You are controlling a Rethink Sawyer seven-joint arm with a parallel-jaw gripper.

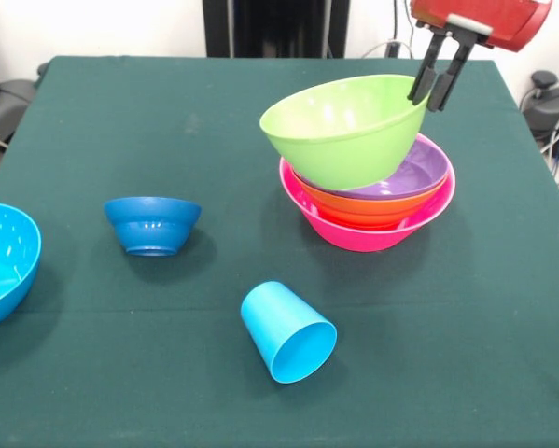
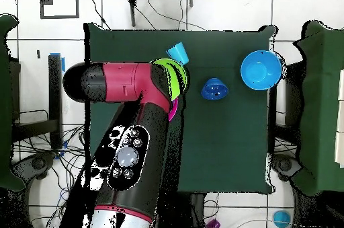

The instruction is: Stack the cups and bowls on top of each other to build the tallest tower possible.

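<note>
A tower of nested bowls stands at the right of the front view: a pink bowl at the bottom, an orange one in it, a purple one on top. A lime green bowl is held tilted above the purple bowl, and my gripper is shut on its far right rim. A sky blue cup lies on its side near the front. A small dark blue bowl sits left of centre. A large sky blue bowl is at the left edge. From overhead the arm hides most of the tower; the green bowl peeks out.
The green table cloth covers the whole table. From overhead, the blue cup, the dark blue bowl and the sky blue bowl lie beside the arm. Cables and a chair stand beyond the table.
</note>
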